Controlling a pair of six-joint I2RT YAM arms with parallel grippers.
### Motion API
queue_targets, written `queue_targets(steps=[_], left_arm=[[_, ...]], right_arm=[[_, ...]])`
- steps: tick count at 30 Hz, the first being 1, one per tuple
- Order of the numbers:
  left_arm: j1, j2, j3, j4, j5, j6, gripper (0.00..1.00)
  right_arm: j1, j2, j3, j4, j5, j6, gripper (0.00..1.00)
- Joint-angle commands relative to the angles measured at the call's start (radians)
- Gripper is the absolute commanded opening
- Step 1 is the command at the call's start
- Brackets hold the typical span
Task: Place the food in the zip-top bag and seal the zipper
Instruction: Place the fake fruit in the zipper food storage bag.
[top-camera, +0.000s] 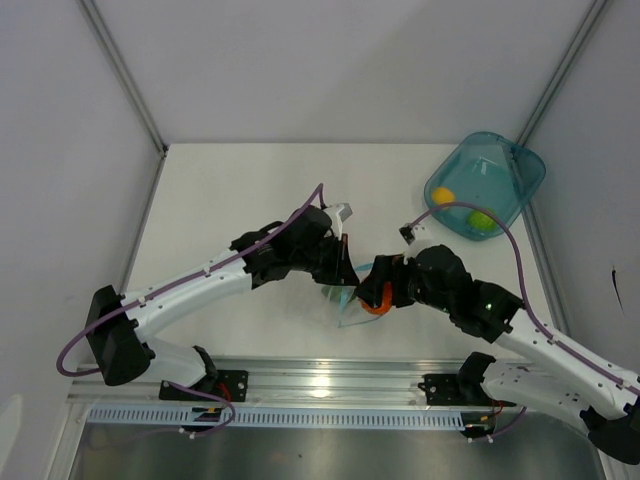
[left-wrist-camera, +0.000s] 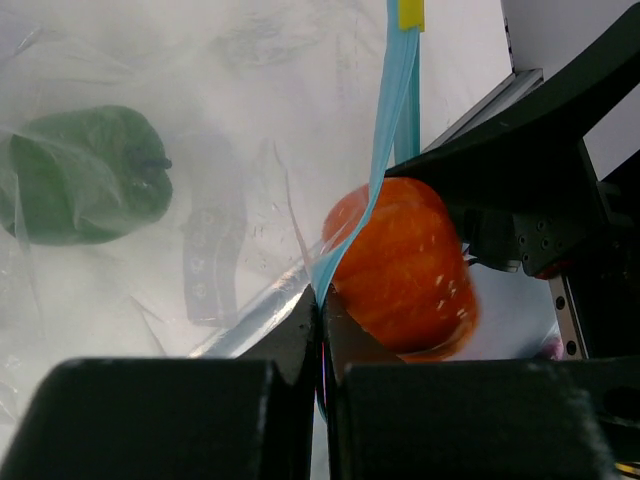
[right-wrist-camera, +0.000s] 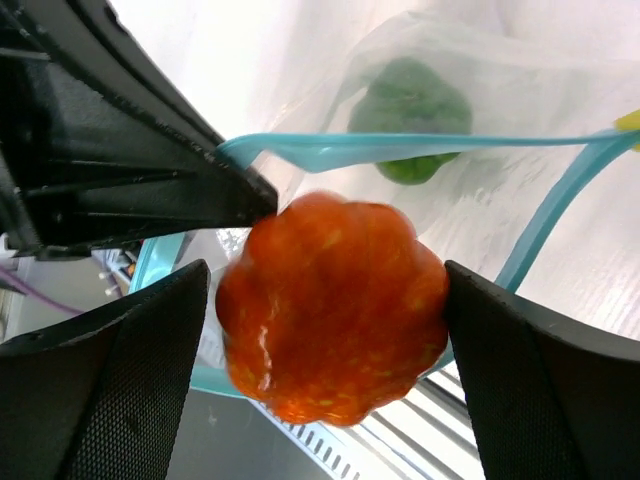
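My left gripper (top-camera: 338, 268) (left-wrist-camera: 322, 310) is shut on the blue-teal zipper (left-wrist-camera: 385, 130) (right-wrist-camera: 400, 148) of the clear zip-top bag (top-camera: 345, 300) and holds its mouth open. The dark green food (left-wrist-camera: 85, 175) (right-wrist-camera: 410, 115) lies inside the bag. The orange-red food (top-camera: 374, 303) (left-wrist-camera: 400, 265) (right-wrist-camera: 330, 305) sits at the bag's mouth between the fingers of my right gripper (top-camera: 375, 295) (right-wrist-camera: 327, 270). It is blurred, with a small gap at one finger, so the jaws look open. The yellow food (top-camera: 441, 196) and the light green food (top-camera: 481, 221) lie in the bowl.
A translucent teal bowl (top-camera: 510, 165) stands at the back right of the white table. Both arms meet above the table's middle, well back from the metal rail (top-camera: 320, 385) along the front edge. Grey walls enclose the table.
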Motion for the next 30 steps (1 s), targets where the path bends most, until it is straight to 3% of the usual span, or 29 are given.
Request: queue_targets(steps=[1, 12, 19, 30], left_arm=[[0.008, -0.042, 0.0, 0.038, 0.03, -0.017, 0.0], [0.008, -0.037, -0.003, 0.046, 0.033, -0.015, 0.0], [0.008, -0.037, -0.015, 0.052, 0.036, -0.015, 0.01], [0.008, -0.05, -0.044, 0.066, 0.027, -0.008, 0.01]], right_arm=[[0.005, 0.007, 0.049, 0.007, 0.076, -0.028, 0.99], [0.005, -0.016, 0.08, -0.012, 0.113, -0.042, 0.99], [-0.025, -0.024, 0.182, -0.092, 0.24, -0.097, 0.99], [-0.316, 0.074, 0.339, -0.079, 0.369, -0.226, 0.98]])
